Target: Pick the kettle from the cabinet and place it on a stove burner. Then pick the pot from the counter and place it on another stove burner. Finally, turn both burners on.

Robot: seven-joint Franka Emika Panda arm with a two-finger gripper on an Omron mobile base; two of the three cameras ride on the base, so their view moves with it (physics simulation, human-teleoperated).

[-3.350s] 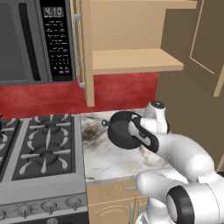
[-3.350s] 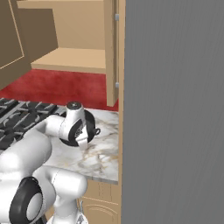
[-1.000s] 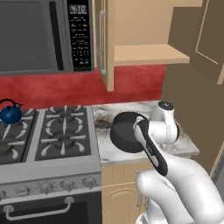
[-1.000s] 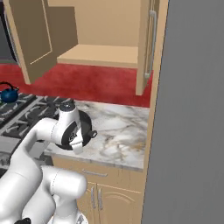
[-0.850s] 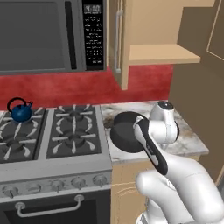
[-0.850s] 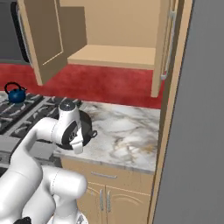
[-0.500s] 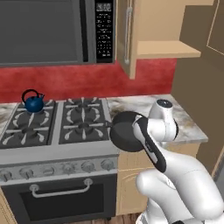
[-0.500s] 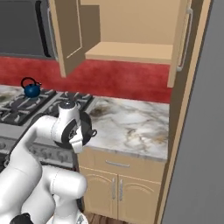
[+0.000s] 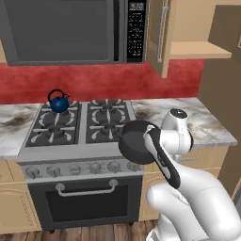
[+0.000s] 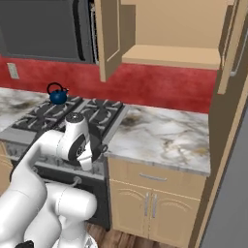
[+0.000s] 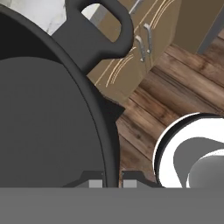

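The hand grips the pot by its rim, near the stove's front edge. The kettle sits on the far left burner.

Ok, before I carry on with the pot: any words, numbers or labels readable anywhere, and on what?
Microwave display, top of its control panel: pale digits, too blurred to read.
Panel keypad: rows of small pale marks, too small to read.
Stove knobs: no markings legible.
Kettle, pot, cabinet, counter: no text.
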